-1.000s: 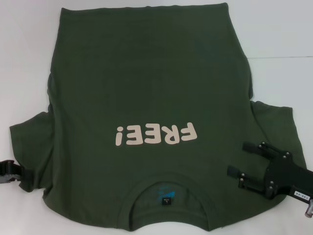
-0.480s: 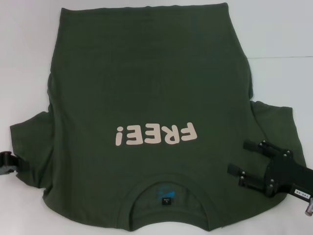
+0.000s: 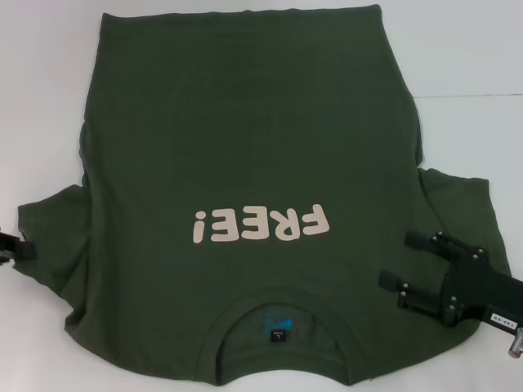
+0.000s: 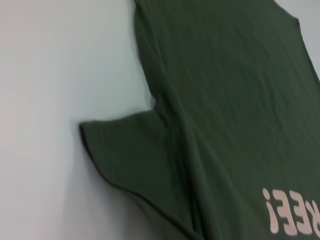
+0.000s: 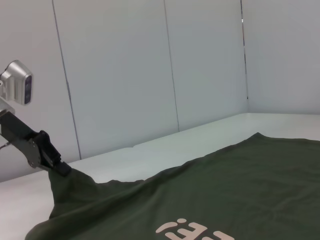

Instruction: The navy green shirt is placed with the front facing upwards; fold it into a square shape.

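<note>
Head view has the navy green shirt [image 3: 253, 188] spread front-up over the white table [image 3: 474, 73], collar [image 3: 279, 314] nearest the robot, hem at the far edge. Nothing else sits on the table; the right wrist view shows plain grey wall panels [image 5: 120, 75] behind it. Cream "FREE!" lettering [image 3: 260, 224] reads upside down from here, and there's a blue inner label [image 3: 278, 325] in the collar with print too small to read. Right gripper [image 3: 404, 265] comes in low from the right, over the right sleeve [image 3: 458, 204], fingers clearly spread apart and pointing toward the lettering. Left gripper [image 5: 60, 167] is at the left sleeve's [image 3: 49, 245] edge; in the right wrist view it looks clamped on that sleeve, the cloth pulled up into a peak, though only its tip shows from the head camera.
</note>
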`<action>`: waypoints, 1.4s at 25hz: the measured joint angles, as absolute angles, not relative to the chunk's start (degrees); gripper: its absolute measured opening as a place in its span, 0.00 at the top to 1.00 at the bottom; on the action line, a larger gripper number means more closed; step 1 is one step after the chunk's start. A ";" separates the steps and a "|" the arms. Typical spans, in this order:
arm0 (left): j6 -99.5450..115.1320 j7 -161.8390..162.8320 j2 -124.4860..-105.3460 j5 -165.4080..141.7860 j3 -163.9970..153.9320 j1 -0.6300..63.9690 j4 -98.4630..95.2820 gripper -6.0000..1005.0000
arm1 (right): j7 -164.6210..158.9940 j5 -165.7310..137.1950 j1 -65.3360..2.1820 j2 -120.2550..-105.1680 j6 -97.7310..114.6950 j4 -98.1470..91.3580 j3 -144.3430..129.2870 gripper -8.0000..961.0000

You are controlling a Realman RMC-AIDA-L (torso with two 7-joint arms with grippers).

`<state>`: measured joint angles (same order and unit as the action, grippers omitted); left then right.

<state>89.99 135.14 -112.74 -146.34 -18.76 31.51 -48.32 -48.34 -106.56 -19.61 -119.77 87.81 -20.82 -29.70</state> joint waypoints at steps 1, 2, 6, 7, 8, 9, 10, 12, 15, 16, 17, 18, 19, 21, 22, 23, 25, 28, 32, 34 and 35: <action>90.05 135.19 -112.62 -146.34 -18.57 31.50 -48.77 0.96 | -48.34 -106.54 -19.63 -119.78 87.81 -20.83 -29.70 0.13; 90.05 135.27 -112.47 -146.33 -18.36 31.47 -49.12 0.96 | -48.34 -106.52 -19.64 -119.78 87.81 -20.83 -29.70 0.13; 89.69 135.48 -111.97 -146.33 -17.53 31.50 -49.44 0.96 | -48.34 -106.20 -19.69 -119.79 87.81 -20.83 -29.70 0.13; 89.48 135.49 -111.90 -146.33 -17.41 31.57 -49.54 0.96 | -48.34 -106.06 -19.72 -119.79 87.81 -20.83 -29.70 0.13; 89.15 135.52 -111.83 -146.33 -17.28 31.67 -49.76 0.96 | -48.34 -105.93 -19.74 -119.79 87.81 -20.83 -29.70 0.13; 88.77 135.54 -111.74 -146.33 -17.09 31.77 -49.92 0.96 | -48.34 -105.82 -19.76 -119.79 87.81 -20.83 -29.70 0.13; 87.85 135.60 -111.47 -146.40 -16.51 31.98 -50.13 0.96 | -48.34 -105.78 -19.77 -119.79 87.81 -20.83 -29.70 0.13; 87.50 135.62 -111.29 -146.52 -16.27 32.12 -50.15 0.96 | -48.34 -105.73 -19.77 -119.79 87.81 -20.79 -29.70 0.13; 86.90 135.66 -110.88 -146.68 -15.98 32.59 -50.16 0.96 | -48.34 -105.69 -19.78 -119.78 87.78 -20.74 -29.70 0.13; 86.65 135.66 -110.78 -146.69 -15.95 32.74 -50.17 0.96 | -48.34 -105.69 -19.78 -119.79 87.74 -20.74 -29.70 0.13; 86.50 135.67 -110.76 -146.69 -15.95 32.84 -50.18 0.96 | -48.34 -105.69 -19.80 -119.82 87.68 -20.74 -29.70 0.13; 86.35 135.67 -110.74 -146.70 -15.95 32.94 -50.19 0.96 | -48.34 -105.69 -19.82 -119.84 87.65 -20.74 -29.70 0.13; 86.18 135.68 -110.72 -146.70 -15.95 32.98 -50.21 0.96 | -48.34 -105.69 -19.83 -119.86 87.63 -20.74 -29.70 0.13; 85.55 135.69 -110.67 -146.64 -15.95 33.03 -50.44 0.96 | -48.34 -105.69 -19.84 -119.86 87.62 -20.74 -29.70 0.13; 85.14 135.69 -110.63 -146.55 -15.94 33.05 -50.65 0.96 | -48.34 -105.70 -19.85 -119.87 87.62 -20.74 -29.70 0.13; 84.84 135.70 -110.55 -146.48 -15.87 33.12 -50.89 0.96 | -48.34 -105.70 -19.89 -119.87 87.61 -20.74 -29.70 0.13; 84.48 135.70 -110.42 -146.39 -15.64 33.45 -51.29 0.96 | -48.34 -105.70 -19.93 -119.87 87.60 -20.74 -29.70 0.13; 83.74 135.70 -110.39 -146.32 -15.43 33.91 -51.48 0.96 | -48.34 -105.70 -20.06 -119.87 87.55 -20.72 -29.70 0.13; 82.40 135.70 -110.20 -144.69 -15.34 34.40 -51.50 0.96 | -48.34 -105.72 -20.13 -119.87 87.43 -20.67 -29.70 0.13; 82.21 135.70 -110.03 -143.89 -15.30 34.68 -51.51 0.96 | -48.34 -105.73 -20.13 -119.87 87.39 -20.66 -29.71 0.13; 82.26 135.70 -109.94 -143.56 -15.30 34.96 -51.51 0.96 | -48.34 -105.73 -20.13 -119.87 87.38 -20.66 -29.70 0.13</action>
<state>82.26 135.70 -109.94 -143.56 -15.30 34.96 -51.51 -48.34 -105.73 -20.13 -119.87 87.38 -20.66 -29.70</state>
